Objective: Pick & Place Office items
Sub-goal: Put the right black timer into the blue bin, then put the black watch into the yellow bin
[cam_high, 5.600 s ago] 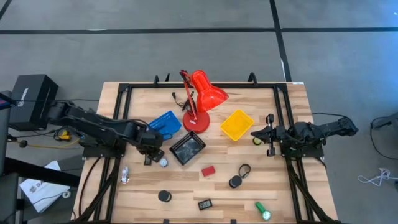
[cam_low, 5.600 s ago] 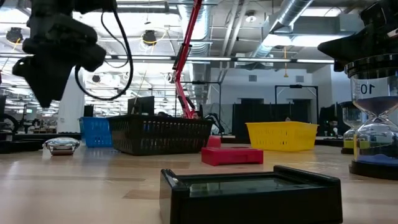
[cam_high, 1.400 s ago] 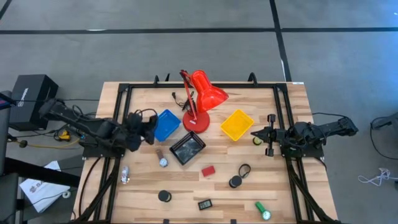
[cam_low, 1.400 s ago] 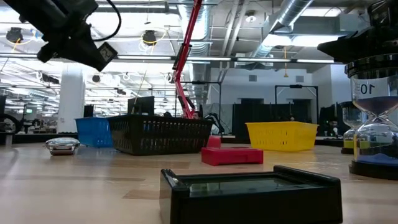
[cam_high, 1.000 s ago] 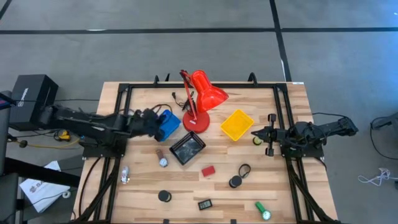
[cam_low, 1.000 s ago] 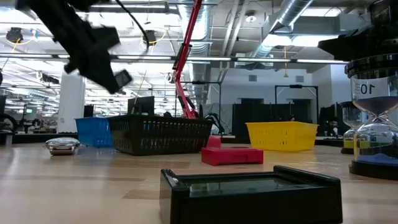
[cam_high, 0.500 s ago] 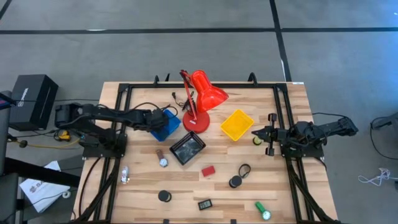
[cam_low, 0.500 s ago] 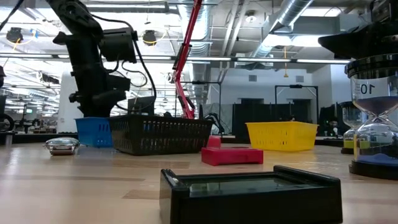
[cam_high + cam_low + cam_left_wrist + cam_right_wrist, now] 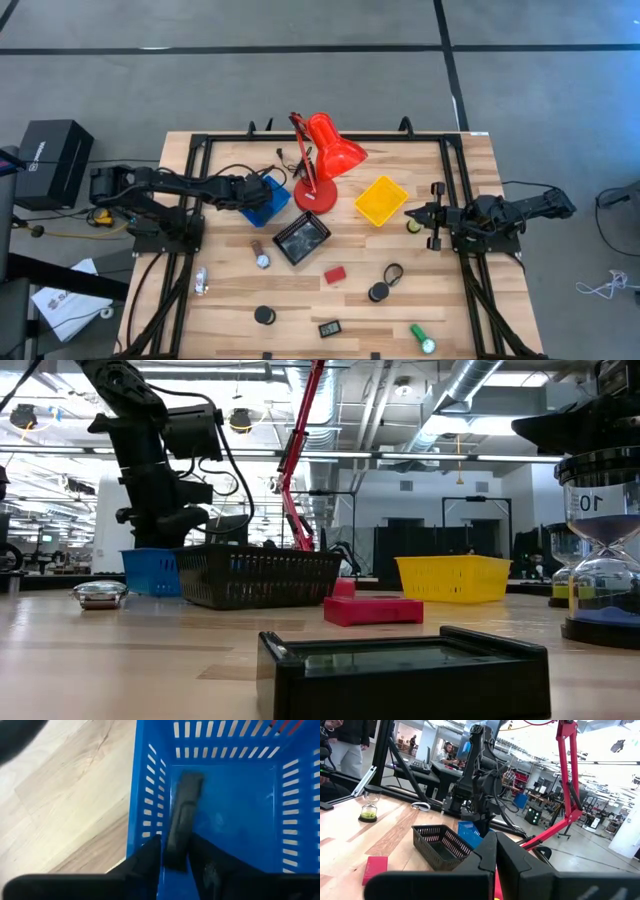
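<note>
Office items lie scattered over the wooden table (image 9: 230,300) as I watch from the remote station. Nearest the lower edge of the overhead frame are a green cylinder (image 9: 422,338), a small black rectangle (image 9: 329,327) and a black round disc (image 9: 264,315). Above them, toward the middle of the frame, sit a second black disc (image 9: 378,292) touching a black loop (image 9: 393,271), a red block (image 9: 335,273), and at the lower left a silvery bit (image 9: 201,282). A small round-faced piece (image 9: 262,260) rests just beside the black tray (image 9: 302,237) at centre.

Left of centre, the left gripper (image 9: 262,192) reaches over the blue tray (image 9: 272,205). Its wrist camera shows a dark bar (image 9: 182,815) inside that tray, one end at the gripper and the other pointing to the tray's far wall; I cannot tell whether the pincer clamps the bar or has let go.

At centre right, the right gripper (image 9: 410,215) waits with its pincer pressed together and empty, just beside the yellow tray (image 9: 381,200). A small hourglass (image 9: 411,227) stands near its tip.

Farther up the frame, the red desk lamp (image 9: 325,160) stands between the blue and yellow trays.
</note>
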